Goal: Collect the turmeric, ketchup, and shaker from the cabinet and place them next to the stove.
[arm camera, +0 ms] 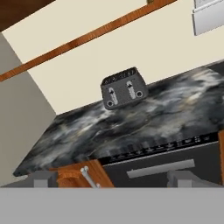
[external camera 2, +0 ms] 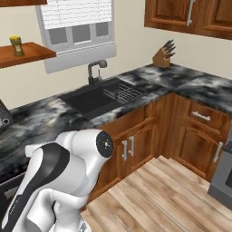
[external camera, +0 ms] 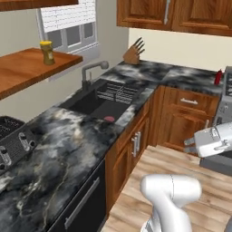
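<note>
On the cabinet (external camera: 27,68) shelf sits the turmeric (external camera: 46,52), w/ your gripper (arm camera: 113,179) jaws wide & empty, facing the toaster.

Cream walls, a blinded window (external camera 2: 74,20), dark marble counter (external camera: 59,149), wooden cupboards (external camera 2: 190,13) and plank floor (external camera 2: 158,195).

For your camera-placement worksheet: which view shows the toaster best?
The hand view: the whole toaster sits mid-frame, with the slots and its levers visible. The left base view catches part of it at the left edge; the right base view shows a sliver.
</note>
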Tool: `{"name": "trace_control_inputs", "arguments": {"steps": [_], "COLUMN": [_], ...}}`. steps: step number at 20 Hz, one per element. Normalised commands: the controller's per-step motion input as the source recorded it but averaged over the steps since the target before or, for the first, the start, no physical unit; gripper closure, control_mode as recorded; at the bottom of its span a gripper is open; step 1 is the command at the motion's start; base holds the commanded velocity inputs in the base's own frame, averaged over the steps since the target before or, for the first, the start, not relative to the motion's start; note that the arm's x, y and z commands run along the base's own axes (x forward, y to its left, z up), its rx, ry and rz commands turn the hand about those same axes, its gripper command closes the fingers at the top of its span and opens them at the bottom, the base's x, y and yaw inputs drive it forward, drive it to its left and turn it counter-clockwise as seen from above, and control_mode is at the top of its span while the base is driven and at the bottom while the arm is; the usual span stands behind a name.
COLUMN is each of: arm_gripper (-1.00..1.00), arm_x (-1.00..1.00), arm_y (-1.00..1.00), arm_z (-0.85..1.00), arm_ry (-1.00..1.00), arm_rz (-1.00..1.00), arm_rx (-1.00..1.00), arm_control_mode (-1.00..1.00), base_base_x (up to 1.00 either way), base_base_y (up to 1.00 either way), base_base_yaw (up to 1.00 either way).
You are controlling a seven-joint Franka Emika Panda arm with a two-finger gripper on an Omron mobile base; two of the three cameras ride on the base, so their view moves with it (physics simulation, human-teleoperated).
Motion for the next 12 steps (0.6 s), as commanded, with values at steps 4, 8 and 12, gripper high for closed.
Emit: {"name": "trace_control_inputs", "arguments": {"steps": [4, 8, 12], "arm_gripper": [-1.00, -1.00, -1.00], "arm_x": [0.00, 0.00, 0.00], "arm_y": [0.00, 0.00, 0.00], "arm_z": [0.00, 0.00, 0.00], "arm_ry": [0.00, 0.00, 0.00], "arm_rz": [0.00, 0.00, 0.00], "arm_rx": [0.00, 0.00, 0.00], "arm_control_mode": [1.00, 1.00, 1.00], "base_base_x": [0.32, 0.46, 0.47], "base_base_y": [0.09, 0.00, 0.00], "base_base_yaw": [0.36, 0.40, 0.42]}}
